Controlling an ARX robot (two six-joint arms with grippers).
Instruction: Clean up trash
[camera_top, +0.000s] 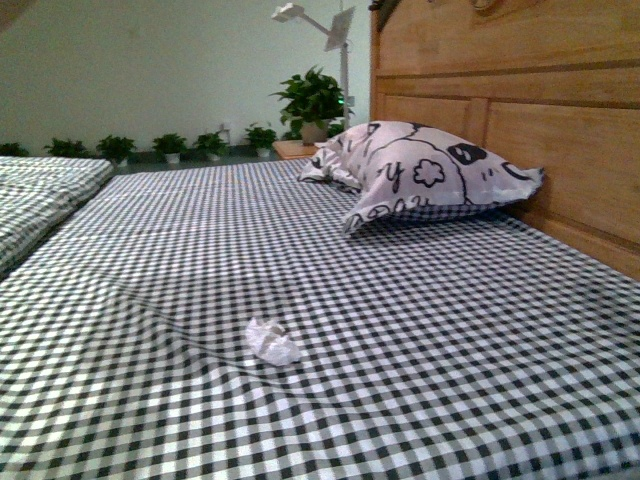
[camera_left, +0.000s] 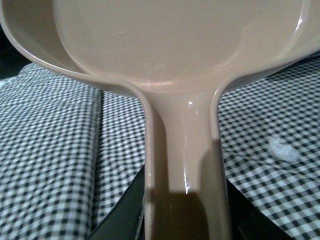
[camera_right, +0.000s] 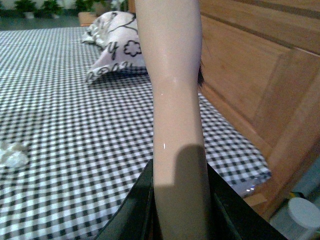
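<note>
The trash (camera_top: 271, 341), a small crumpled wad of white paper, lies on the checked bedsheet near the front middle of the bed. It also shows as a white blur, the trash (camera_left: 281, 148), in the left wrist view and as the trash (camera_right: 13, 153) in the right wrist view. My left gripper (camera_left: 186, 220) is shut on the handle of the beige dustpan (camera_left: 175, 45), whose pan fills that view. The right gripper (camera_right: 180, 215) is shut on the pale handle of the brush (camera_right: 172, 75), with dark bristles just visible behind it. Neither arm appears in the front view.
A white black-patterned pillow (camera_top: 420, 175) leans at the wooden headboard (camera_top: 520, 110) on the right. A checked quilt lies on the bed (camera_top: 40, 200) at the left. Potted plants (camera_top: 312, 100) line the far wall. Past the bed's right edge, a grey lidded container (camera_right: 304, 215) stands on the floor.
</note>
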